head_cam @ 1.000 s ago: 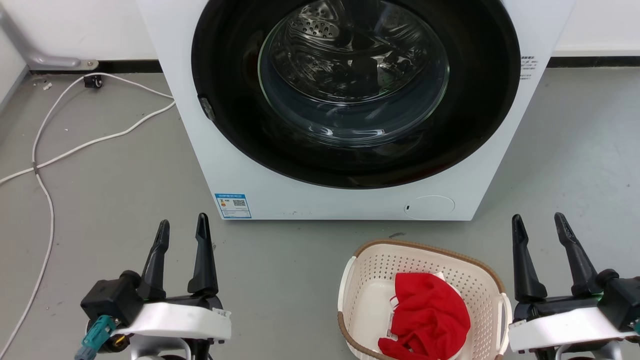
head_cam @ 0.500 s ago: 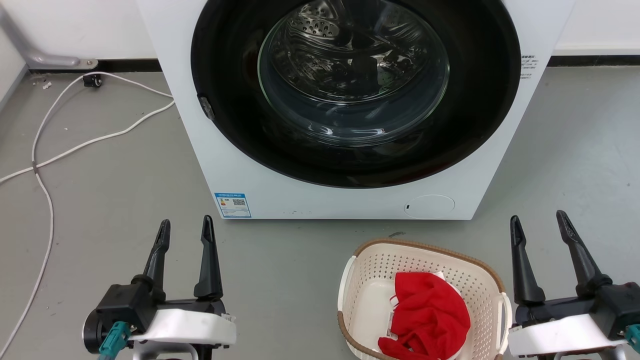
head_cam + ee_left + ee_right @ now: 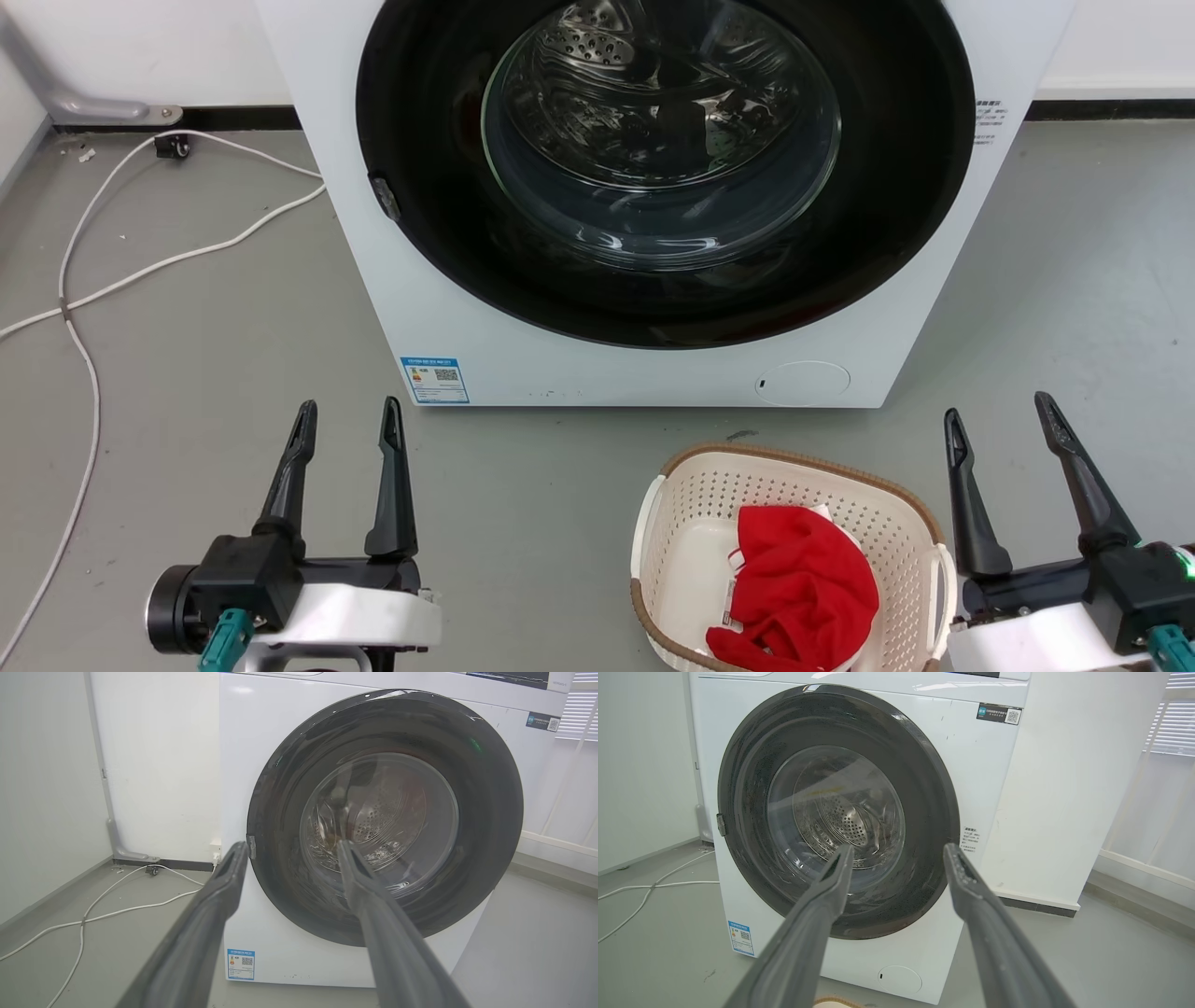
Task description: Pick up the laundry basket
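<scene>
The laundry basket [image 3: 695,499], cream-white and perforated with a brown rim, sits on the grey floor at the lower right of the head view, just in front of the washer. A red garment [image 3: 803,588] lies inside it. My left gripper [image 3: 347,415] hangs open well to the basket's left, holding nothing. My right gripper [image 3: 997,411] is open just right of the basket's white side handle [image 3: 945,583], apart from it. In the right wrist view a sliver of the basket's brown rim [image 3: 833,1003] shows at the bottom edge between the fingers [image 3: 817,914]. The left wrist view has the left gripper [image 3: 292,845] open toward the washer.
A white front-loading washer [image 3: 653,373] with a shut dark round door [image 3: 663,168] stands straight ahead. White cables [image 3: 84,308] trail across the floor at the left. A wall and baseboard run behind, and a windowed wall [image 3: 1157,788] lies to the right.
Both grippers have rolled at the wrist, with their fingers spread a little wider. The basket and washer stay put.
</scene>
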{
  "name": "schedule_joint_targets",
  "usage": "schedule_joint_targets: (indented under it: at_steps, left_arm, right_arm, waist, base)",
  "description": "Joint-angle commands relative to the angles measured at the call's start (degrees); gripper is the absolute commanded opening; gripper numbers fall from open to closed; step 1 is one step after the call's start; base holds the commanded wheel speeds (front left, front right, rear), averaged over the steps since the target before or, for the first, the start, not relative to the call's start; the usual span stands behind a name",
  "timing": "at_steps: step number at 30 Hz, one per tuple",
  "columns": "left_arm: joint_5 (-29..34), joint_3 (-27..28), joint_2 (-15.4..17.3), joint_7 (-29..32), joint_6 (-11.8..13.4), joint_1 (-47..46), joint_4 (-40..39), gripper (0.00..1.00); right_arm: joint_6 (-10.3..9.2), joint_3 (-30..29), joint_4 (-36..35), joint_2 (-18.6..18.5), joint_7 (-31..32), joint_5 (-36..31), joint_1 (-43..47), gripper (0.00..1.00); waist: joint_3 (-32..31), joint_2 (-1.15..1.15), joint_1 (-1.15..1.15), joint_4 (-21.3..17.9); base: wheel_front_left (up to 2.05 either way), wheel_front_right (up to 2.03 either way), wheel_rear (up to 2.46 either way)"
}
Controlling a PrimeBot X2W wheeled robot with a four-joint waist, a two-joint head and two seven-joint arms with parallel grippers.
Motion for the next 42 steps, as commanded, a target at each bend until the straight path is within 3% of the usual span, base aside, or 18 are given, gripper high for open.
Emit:
schedule_joint_targets:
  at_steps: [1, 11, 42]
  left_arm:
    - [1.13, 0.25, 0.13, -0.55, -0.36, 0.58, -0.49, 1.00]
    - [4.80, 0.63, 0.13, -1.50, -1.16, 1.30, -0.38, 1.00]
    - [4.65, 0.65, 0.13, -1.38, -1.26, 2.00, 0.68, 1.00]
  right_arm:
    - [-0.02, 0.07, -0.69, -0.25, -0.51, -1.46, 0.54, 1.00]
    - [-0.02, -0.13, -1.16, -0.25, -1.38, -5.78, 1.36, 1.00]
    - [-0.03, -0.52, 0.69, -0.24, -1.35, -5.67, 1.54, 1.00]
  waist:
    - [0.02, 0.00, 0.00, 0.01]
    - [0.11, 0.00, 0.00, -0.04]
    - [0.14, 0.00, 0.00, -0.02]
  base:
    - [0.00, 0.00, 0.00]
    - [0.00, 0.00, 0.00]
    - [0.00, 0.00, 0.00]
